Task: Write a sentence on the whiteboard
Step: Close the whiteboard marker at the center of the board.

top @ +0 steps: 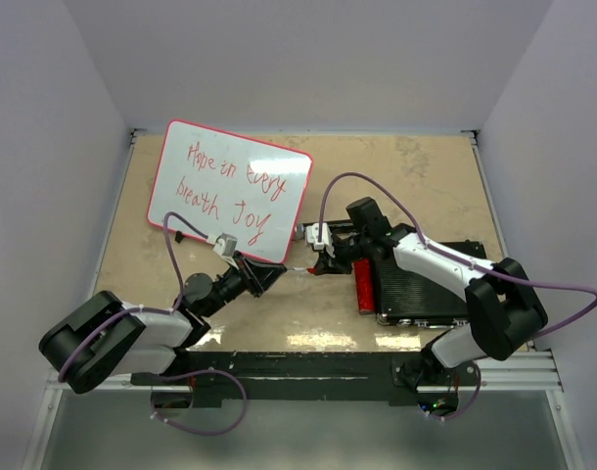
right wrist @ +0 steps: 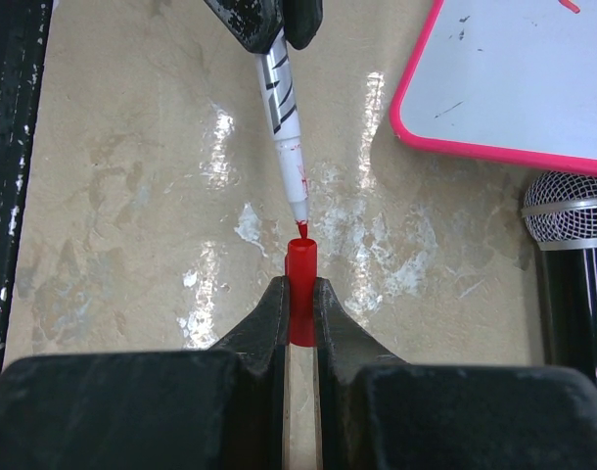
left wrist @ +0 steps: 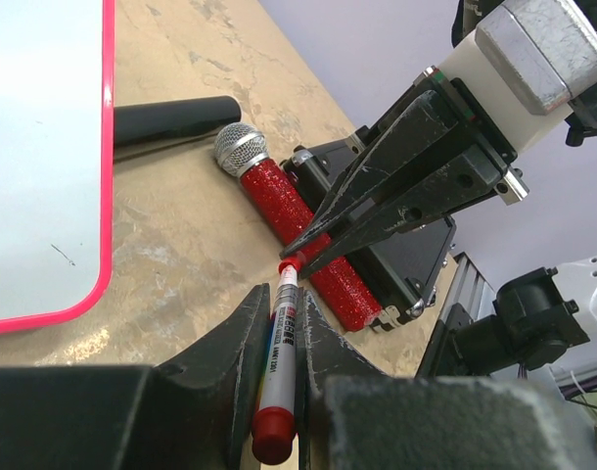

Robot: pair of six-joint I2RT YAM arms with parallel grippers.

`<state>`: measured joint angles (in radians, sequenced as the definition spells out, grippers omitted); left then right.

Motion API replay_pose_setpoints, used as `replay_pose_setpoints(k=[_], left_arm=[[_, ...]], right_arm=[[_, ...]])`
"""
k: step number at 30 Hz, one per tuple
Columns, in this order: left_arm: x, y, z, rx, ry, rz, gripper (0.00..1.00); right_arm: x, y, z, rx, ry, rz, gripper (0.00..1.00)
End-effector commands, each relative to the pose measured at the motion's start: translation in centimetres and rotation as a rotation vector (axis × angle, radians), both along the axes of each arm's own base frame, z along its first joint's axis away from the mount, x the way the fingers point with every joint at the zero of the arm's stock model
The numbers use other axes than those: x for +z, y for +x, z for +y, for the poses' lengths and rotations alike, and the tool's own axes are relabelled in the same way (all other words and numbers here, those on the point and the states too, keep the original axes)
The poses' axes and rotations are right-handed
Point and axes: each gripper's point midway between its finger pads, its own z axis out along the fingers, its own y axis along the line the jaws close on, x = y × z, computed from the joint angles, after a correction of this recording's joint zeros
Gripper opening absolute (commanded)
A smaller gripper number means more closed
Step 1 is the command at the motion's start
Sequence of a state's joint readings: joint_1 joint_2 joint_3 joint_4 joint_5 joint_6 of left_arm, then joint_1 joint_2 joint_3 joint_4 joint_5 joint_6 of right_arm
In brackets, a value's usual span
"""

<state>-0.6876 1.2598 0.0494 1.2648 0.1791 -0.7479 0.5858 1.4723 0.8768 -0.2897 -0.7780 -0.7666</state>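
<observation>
1. Near edge, top view: both arm bases on the black rail, left arm lying low at left, right arm elbow-up at right
2. Left gripper point(top: 271, 273) reaching toward table centre, jaws closed tight on the marker point(left wrist: 283, 338); barrel pinched between both fingers, red end plug toward the wrist, tip pointing at the other gripper
3. Right gripper point(right wrist: 298, 286) facing it from the right, jaws clamped on a red cap point(right wrist: 300, 266), cap mouth turned toward the marker
4. Red marker tip right at the cap mouth, touching or just inside the rim, can't tell which; cap not pushed on, white nib section fully exposed
5. Marker and cap both held off the beige marbled table point(top: 416, 186), by the look of the wrist views
6. Just right of the grippers: red glitter microphone point(left wrist: 300, 235) with silver mesh head, lying flat along the left edge of the black ribbed case point(top: 431, 284); case partly under the right arm
7. Black tube-like thing point(left wrist: 171, 119) on the table beside the mic head, near the board edge; identity unclear
8. Far left: whiteboard point(top: 264, 238) flat on the table, skewed, thin red frame, near right corner just beside the left gripper
9. On the board: sentence point(top: 235, 184) in thin red handwriting, two lines, "Hope in every" over "breath Joy"
</observation>
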Motion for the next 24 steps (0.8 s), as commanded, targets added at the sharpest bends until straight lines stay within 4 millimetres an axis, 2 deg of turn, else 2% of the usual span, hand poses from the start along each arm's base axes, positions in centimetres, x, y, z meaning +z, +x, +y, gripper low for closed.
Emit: replay_pose_setpoints(k=[1, 24], left_arm=[[-5.04, -3.42, 2.89, -0.002, 0.083, 0.069, 0.0], [-4.73, -3.37, 2.36, -0.021, 0.067, 0.069, 0.0]], right_arm=[[1.98, 0.64, 1.14, 0.018, 0.048, -0.036, 0.0], [1.79, 0.29, 1.65, 0.03, 0.044, -0.024, 0.0]])
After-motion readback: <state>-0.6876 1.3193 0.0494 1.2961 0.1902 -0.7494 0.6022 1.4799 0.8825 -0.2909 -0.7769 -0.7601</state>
